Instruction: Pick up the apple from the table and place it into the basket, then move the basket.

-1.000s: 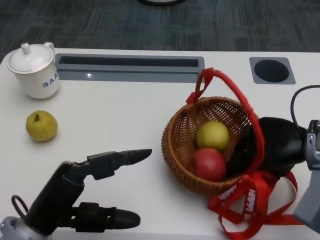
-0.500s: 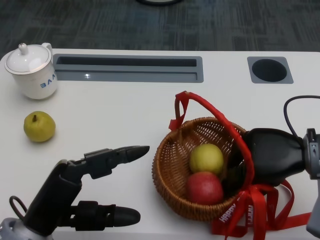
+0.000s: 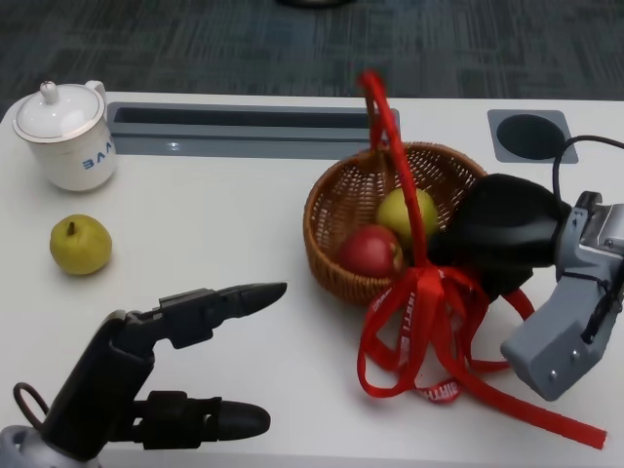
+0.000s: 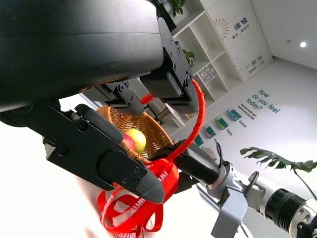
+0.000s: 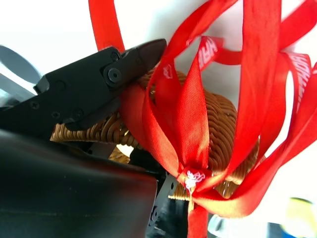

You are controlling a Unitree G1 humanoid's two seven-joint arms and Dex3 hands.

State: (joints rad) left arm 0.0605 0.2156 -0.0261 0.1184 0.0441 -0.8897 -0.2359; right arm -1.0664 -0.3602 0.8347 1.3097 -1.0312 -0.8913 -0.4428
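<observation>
Office/showroom-type space indicated: white desk [image 3: 244, 224] w/ built-in cable tray [image 3: 249, 131] & grommet [image 3: 529, 136], grey carpet [image 3: 312, 44], display shelving [image 4: 210, 47], slogan lettering on wall [image 4: 262, 101], potted plant [image 4: 277, 163].

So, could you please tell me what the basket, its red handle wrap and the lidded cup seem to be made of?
The basket looks like woven wicker, matte brown, with visible plaited strands. Its red handle wrap and trailing bow look like satin ribbon with a slight sheen and printed lettering. The lidded cup seems to be glazed white ceramic, judging by its glossy highlights.
</observation>
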